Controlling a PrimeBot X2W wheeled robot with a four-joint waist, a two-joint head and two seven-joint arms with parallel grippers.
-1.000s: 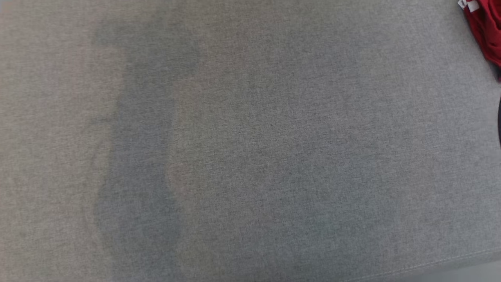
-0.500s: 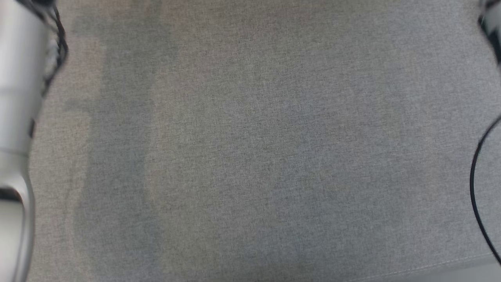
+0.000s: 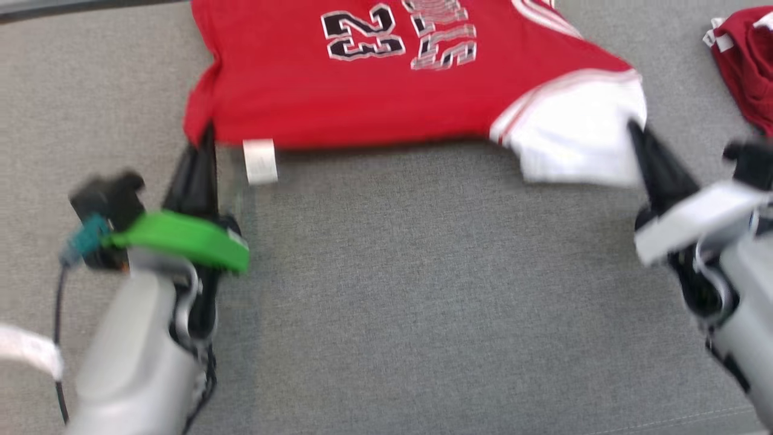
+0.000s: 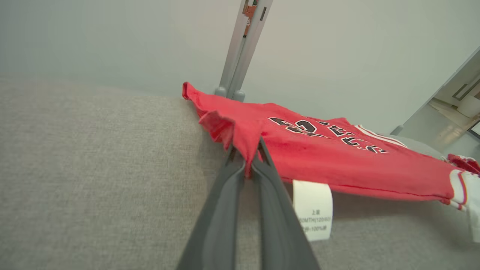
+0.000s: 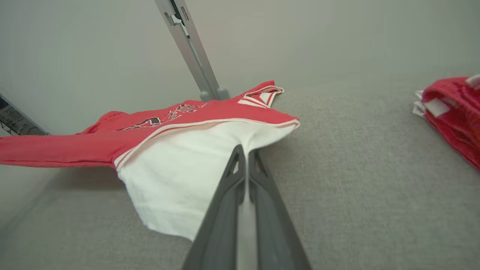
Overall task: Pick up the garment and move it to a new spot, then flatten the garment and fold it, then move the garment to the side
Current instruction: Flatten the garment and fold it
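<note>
From the head camera, the garment [image 3: 386,90], a red shirt with a white sleeve, lies at the far side of the grey desk [image 3: 423,290]. Its long axis runs left to right, and its printed number is sideways to the camera. The left claw [image 3: 208,130] is pinched tight on the red corner. The right claw [image 3: 634,127] is pinched tight on the white sleeve. A white label [image 3: 259,160] hangs from the near edge. The desk between the arms and toward the robot is bare cloth. A second red garment [image 3: 749,72] sits at the far right, apart from the right claw.

From the left wrist, the fingers meet on a red fold. The near hem is raised, with shadow under it. A grey metal post [image 4: 243,48] rises behind the desk's far edge, just beyond the shirt.

From the right wrist, the fingers close on the white cloth, which droops toward the desk. There is open desk to the right, up to the other red garment.
</note>
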